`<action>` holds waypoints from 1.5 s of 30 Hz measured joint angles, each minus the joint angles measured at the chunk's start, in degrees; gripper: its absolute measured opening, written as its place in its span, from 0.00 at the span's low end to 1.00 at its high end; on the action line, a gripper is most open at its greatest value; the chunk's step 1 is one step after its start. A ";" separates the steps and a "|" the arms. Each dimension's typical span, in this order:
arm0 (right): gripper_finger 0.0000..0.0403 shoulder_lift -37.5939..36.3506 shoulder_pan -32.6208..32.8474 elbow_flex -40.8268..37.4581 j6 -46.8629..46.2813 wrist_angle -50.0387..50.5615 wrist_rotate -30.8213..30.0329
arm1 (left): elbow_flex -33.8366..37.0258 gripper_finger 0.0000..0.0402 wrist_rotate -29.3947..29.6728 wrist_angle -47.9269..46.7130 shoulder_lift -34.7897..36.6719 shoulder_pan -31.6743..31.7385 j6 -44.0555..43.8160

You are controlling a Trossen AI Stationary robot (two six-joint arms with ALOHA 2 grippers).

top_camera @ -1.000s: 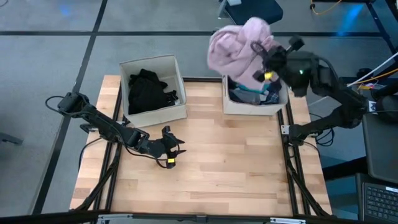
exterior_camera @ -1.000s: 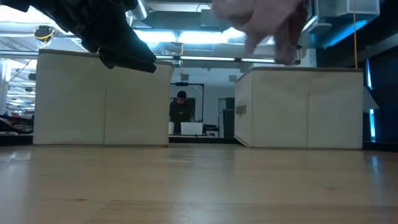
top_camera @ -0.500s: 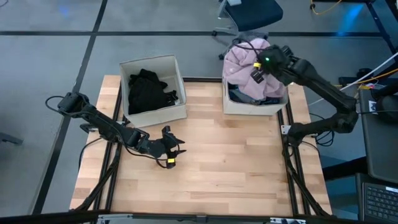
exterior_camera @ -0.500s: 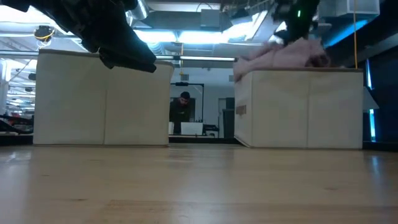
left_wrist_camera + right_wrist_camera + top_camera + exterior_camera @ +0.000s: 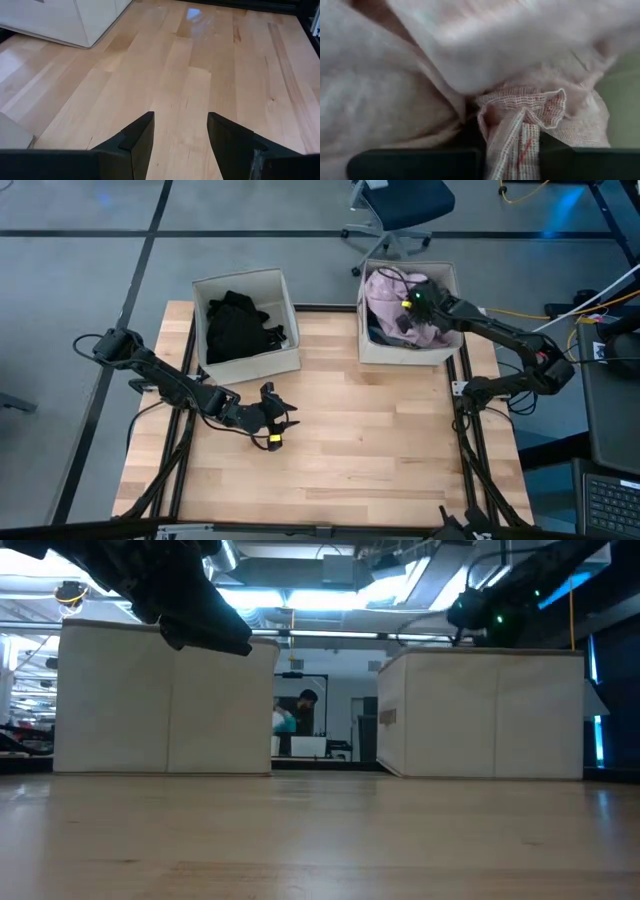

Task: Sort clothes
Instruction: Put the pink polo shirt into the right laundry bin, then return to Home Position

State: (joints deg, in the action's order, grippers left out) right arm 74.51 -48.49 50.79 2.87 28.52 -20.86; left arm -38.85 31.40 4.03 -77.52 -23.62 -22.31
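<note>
With the pink garment (image 5: 388, 292) down inside the right box (image 5: 408, 352), high view: right gripper (image 5: 415, 305) reaching in from the right, clenched on the cloth, probably lowering it for release among the blue, grey and dark pieces. Bluish fabric (image 5: 392, 332) under the pink near the box's front wall. Black clothes (image 5: 240, 328) piled in the left box (image 5: 250, 364), so black apparently sorted left, other colours right. Left gripper (image 5: 270, 420) parked low over the bare table (image 5: 380, 440), close in front of the left box, jaws spread, holding nothing, waiting.

Low view: both beige boxes side by side at the table's far end, gap between them. Right arm (image 5: 490, 610) dipping over the right box's rim, garment hidden behind the wall. Dark bulk of the left arm (image 5: 180, 600) hanging upper left, close to the camera. Person (image 5: 297, 718) far back in the room, seen through the gap.

Left wrist view: two fingers (image 5: 137, 137) apart with only wood planks between them; corner of a box (image 5: 75, 22) ahead.

Right wrist view: frame filled with pale pink fleece-like folds (image 5: 395, 90), soft, thick, bunched. Strip of woven checked trim with red threads (image 5: 520, 125) pinched between the jaws, so grip on an edge, not the bulk. Likely to slump flat once let go.
</note>
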 joint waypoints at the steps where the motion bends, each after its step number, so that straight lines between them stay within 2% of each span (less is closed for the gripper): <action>1: 0.10 0.16 -0.73 -1.32 -0.13 -0.68 0.90 | 0.00 0.43 0.00 -0.02 0.00 0.00 -0.01; 5: 0.15 0.25 -1.96 -4.04 -0.14 -2.22 2.77 | 0.00 0.43 0.00 0.00 0.00 0.00 -0.02; 10: 0.37 -0.29 -1.79 -1.60 -0.13 -0.24 1.87 | 0.00 0.43 -0.02 0.00 0.00 0.00 -0.19; 15: 0.61 -1.58 -1.79 5.14 -0.01 7.99 3.12 | 0.00 0.43 -0.04 -0.04 0.00 0.00 -0.21; 18: 0.71 -2.96 -1.77 10.76 -0.06 15.24 4.57 | 0.00 0.43 -0.04 -0.04 0.17 0.00 0.07; 21: 0.78 -4.30 -1.72 17.10 -0.41 22.49 7.82 | 0.00 0.43 -0.06 -0.01 0.48 0.00 0.29; 25: 0.82 -6.29 0.23 23.58 -1.32 27.12 13.07 | -0.02 0.43 -0.05 0.09 0.52 0.01 1.83; 28: 0.82 -8.48 4.42 24.94 -1.04 25.73 18.45 | -0.02 0.43 -0.03 -1.38 1.54 0.02 5.25; 31: 0.80 -10.26 10.98 24.43 -0.46 20.16 23.68 | -0.02 0.43 0.02 -3.41 5.15 0.39 7.85; 35: 0.73 -11.86 19.73 22.42 0.47 14.22 26.57 | -0.02 0.43 0.32 -4.45 11.71 0.83 11.60; 37: 0.67 -12.67 23.82 20.56 0.56 11.63 26.95 | 0.17 0.43 0.31 -4.22 14.70 0.78 13.98; 39: 0.59 -13.66 27.43 18.03 0.48 8.81 26.96 | 2.38 0.40 -0.05 -0.20 17.14 0.72 15.39; 42: 0.43 -16.25 32.31 13.16 -0.40 4.46 26.68 | 7.82 0.34 -2.99 7.72 19.49 0.45 16.36; 45: 0.27 -20.61 36.58 7.24 -0.90 -1.18 26.41 | 13.37 0.26 -3.52 15.49 22.24 -0.97 16.81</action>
State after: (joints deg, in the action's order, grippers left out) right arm 53.90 -11.91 58.03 1.98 27.34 5.55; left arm -25.48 27.88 19.53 -55.28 -24.58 -5.50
